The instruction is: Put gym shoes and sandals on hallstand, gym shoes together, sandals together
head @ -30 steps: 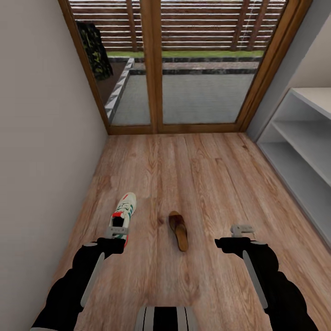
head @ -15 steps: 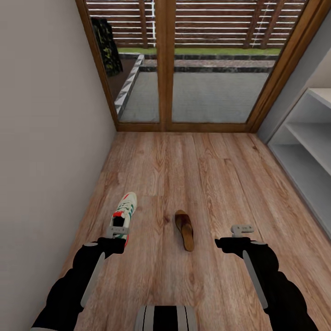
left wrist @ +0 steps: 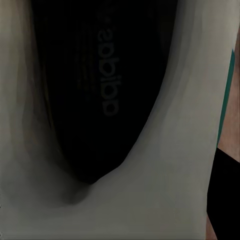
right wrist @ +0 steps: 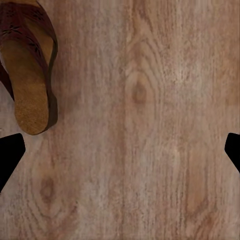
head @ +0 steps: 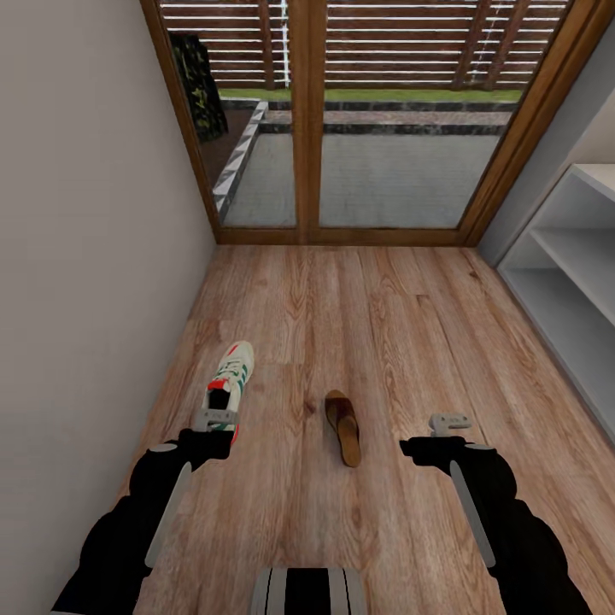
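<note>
The left gripper (head: 217,420) sits at the heel of 1 gym shoe (head: 231,378), lower left of the head view, and the left wrist view looks straight down into the shoe's dark insole (left wrist: 105,85) with its printed brand lettering, cream lining all around. It looks clamped on the heel collar, though I cannot tell the jaws' exact set (the shoe swallows that camera whole). Whether the sole is off the corridor floor (head: 384,325) or resting on it, I cannot tell either.

Over at lower right, the right gripper (head: 450,422) hangs above bare planks, jaws spread wide and holding nothing: its 2 dark fingertips (right wrist: 9,152) sit at opposite edges of the right wrist view. 1 brown sandal (head: 342,425) lies flat between the 2 arms, near the centre bottom of the head view; the right wrist camera catches its heel end (right wrist: 30,75) in the upper left corner.

The hallstand (head: 568,282) runs down the right edge of the head view, pale shelves waiting, well apart from both shoes.

My read: this is the lift of the 1st shoe. To do it well, keep the pinch firm on the stiff heel, raise straight up so the toe doesn't drag, then swing towards the rack. The right claw could shift over the sandal and straddle its band.
</note>
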`<state>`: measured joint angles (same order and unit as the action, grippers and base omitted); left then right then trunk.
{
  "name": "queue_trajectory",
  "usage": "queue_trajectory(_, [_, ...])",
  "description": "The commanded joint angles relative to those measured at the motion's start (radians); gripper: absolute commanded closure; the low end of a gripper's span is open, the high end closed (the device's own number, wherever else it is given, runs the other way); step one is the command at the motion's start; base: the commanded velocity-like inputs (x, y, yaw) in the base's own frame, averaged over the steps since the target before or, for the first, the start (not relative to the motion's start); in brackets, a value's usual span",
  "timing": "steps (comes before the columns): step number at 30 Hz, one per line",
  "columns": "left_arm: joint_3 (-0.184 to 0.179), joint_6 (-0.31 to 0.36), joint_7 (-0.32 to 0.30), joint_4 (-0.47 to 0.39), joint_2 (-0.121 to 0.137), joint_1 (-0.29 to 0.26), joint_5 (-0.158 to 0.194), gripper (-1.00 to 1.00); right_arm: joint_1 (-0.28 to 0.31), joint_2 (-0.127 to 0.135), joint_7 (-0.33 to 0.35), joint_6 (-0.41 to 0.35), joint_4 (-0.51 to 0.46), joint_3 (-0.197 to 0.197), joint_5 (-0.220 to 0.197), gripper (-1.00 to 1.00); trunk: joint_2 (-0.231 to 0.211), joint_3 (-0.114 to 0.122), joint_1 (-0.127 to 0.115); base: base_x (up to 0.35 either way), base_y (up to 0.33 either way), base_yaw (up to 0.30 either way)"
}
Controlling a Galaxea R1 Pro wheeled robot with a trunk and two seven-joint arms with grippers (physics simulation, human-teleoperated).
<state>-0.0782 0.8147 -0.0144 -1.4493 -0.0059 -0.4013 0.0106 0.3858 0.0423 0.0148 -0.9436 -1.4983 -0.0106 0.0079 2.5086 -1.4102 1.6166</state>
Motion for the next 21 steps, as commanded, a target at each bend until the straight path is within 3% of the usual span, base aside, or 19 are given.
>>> queue_trajectory(1, [0.0, 0.0, -0.001, -0.005, 0.0, 0.0, 0.0, 1.0, 0.015, -0.006, 0.0, -0.001, 0.0, 0.0, 0.001, -1.0, 0.0, 0.0, 0.0, 0.0, 0.0, 0.0])
queue_trajectory(4, [0.0, 0.0, 0.0, -0.011, 0.001, 0.0, 0.0, 1.0, 0.074, -0.035, -0.001, -0.002, 0.001, 0.0, 0.001, -1.0, 0.0, 0.0, 0.0, 0.0, 0.0, 0.0])
queue_trajectory(9, [0.0, 0.0, -0.001, -0.014, 0.001, 0.0, 0.0, 1.0, 0.14, -0.054, -0.002, -0.003, -0.001, -0.001, 0.004, -1.0, 0.0, 0.0, 0.0, 0.0, 0.0, 0.0])
queue_trajectory(21, [0.001, 0.0, 0.002, -0.013, -0.002, -0.001, 0.0, 1.0, 0.152, -0.056, 0.008, -0.003, -0.004, -0.002, -0.003, -1.0, 0.0, 0.0, 0.0, 0.083, 0.0, 0.0])
